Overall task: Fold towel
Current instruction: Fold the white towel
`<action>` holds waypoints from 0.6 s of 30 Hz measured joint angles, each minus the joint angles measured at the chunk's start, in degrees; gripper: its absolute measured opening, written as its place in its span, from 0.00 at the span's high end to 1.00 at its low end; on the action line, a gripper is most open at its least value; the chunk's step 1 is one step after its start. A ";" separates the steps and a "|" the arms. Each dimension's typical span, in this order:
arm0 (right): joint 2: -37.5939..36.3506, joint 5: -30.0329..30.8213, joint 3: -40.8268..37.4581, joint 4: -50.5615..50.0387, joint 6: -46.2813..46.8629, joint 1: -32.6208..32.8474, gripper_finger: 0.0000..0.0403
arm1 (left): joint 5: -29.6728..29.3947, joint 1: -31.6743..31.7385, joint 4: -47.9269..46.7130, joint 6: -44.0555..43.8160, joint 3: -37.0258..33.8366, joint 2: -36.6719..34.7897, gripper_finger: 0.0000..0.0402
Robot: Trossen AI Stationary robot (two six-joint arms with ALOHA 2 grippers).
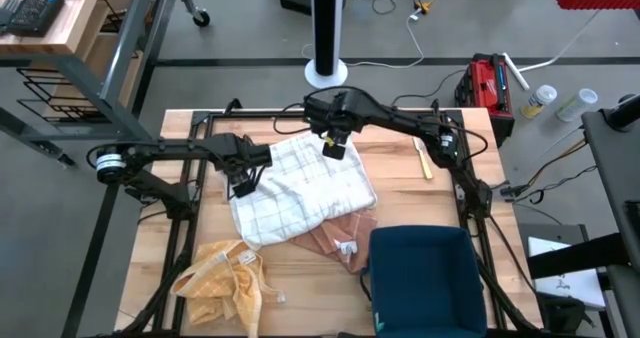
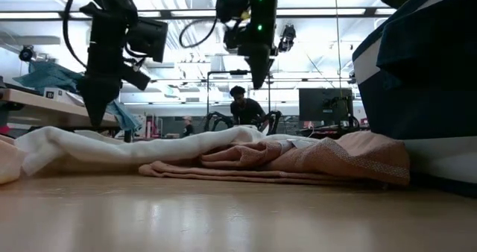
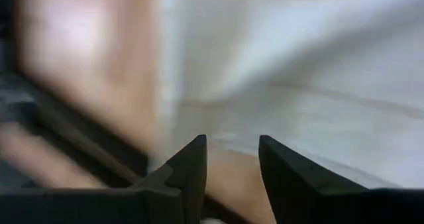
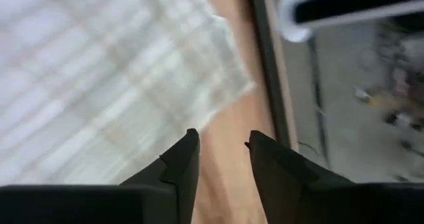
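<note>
A white checked towel [image 1: 300, 188] lies crumpled flat in the middle of the table. Its near right part rests on a salmon-pink cloth [image 1: 340, 240]. My left gripper [image 1: 243, 188] hangs open just above the towel's left edge [image 3: 278, 71], with bare table wood showing between its fingers. My right gripper [image 1: 333, 150] hangs open above the towel's far edge. Past its fingers the right wrist view shows a towel corner [image 4: 228, 95] and bare wood. In the low view both grippers [image 2: 95, 118] [image 2: 259, 80] hang clear above the towel [image 2: 112, 147].
A yellow cloth [image 1: 225, 278] lies bunched at the near left of the table. A dark blue bin [image 1: 425, 278] stands at the near right, beside the pink cloth. A small wooden utensil [image 1: 424, 158] lies at the far right. A black metal frame [image 1: 190, 208] runs along the table's sides.
</note>
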 joint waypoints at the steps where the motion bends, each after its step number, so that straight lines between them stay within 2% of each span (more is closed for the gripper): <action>1: -0.41 -2.54 -0.05 -0.15 -0.93 -0.18 0.70 | 4.25 -0.01 0.41 -0.03 0.02 -0.23 0.69; 4: -1.77 -14.15 -0.18 -1.88 -3.40 -1.52 0.73 | 14.50 -0.10 2.30 -0.06 0.04 -0.33 0.71; 6: -2.78 -23.24 -0.20 -3.88 -4.74 -3.00 0.76 | 18.14 -0.50 4.45 -0.33 0.01 -0.33 0.73; 8: -4.17 -28.79 -0.20 -6.03 -5.17 -4.42 0.79 | 20.05 -0.93 6.59 -0.47 -0.08 -0.33 0.74; 14: -7.76 -29.49 -0.84 -8.05 -3.73 -8.09 0.88 | 21.16 -2.45 14.36 0.51 -1.65 0.45 0.78; 18: -9.16 -29.51 -1.03 -6.66 -1.85 -10.49 0.94 | 21.11 -2.38 13.90 0.55 -5.54 1.70 0.81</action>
